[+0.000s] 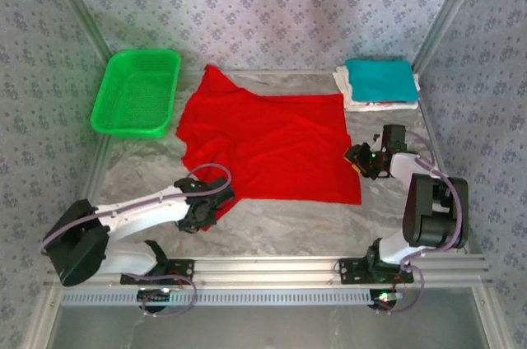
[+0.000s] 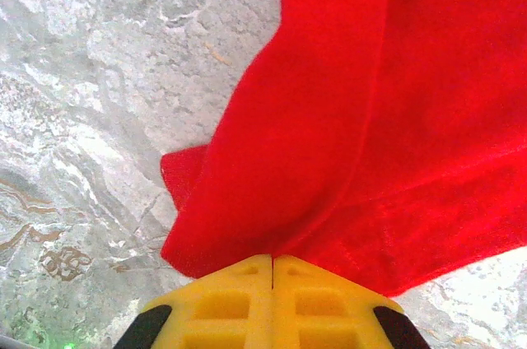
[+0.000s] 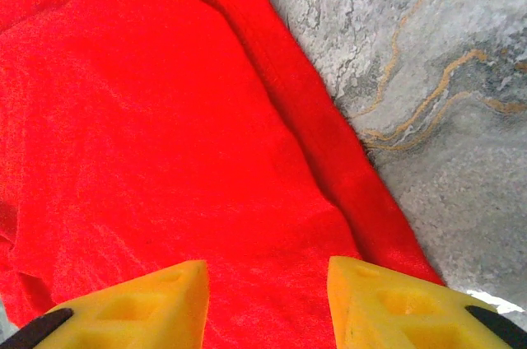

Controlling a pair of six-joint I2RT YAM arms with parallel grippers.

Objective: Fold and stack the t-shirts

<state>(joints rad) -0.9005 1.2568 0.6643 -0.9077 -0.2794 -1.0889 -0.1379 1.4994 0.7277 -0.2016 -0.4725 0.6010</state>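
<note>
Marbled tabletop (image 1: 280, 234) lay bare along the near edge and right of the red t-shirt (image 1: 272, 147), spread at centre between the green basket (image 1: 132, 129) far left and the teal t-shirt (image 1: 380, 79) stacked on a whitish t-shirt (image 1: 342, 90) far right. The left gripper (image 2: 272, 260) was clamped on the red shirt's near-left hem; the right gripper (image 3: 268, 279) hung over its right edge, jaws apart, holding nothing.

Bright, even light; the red cloth t-shirt (image 3: 165, 118) looks oversaturated, glare whitens the grey marbled table (image 2: 486, 291), shadows soft.
</note>
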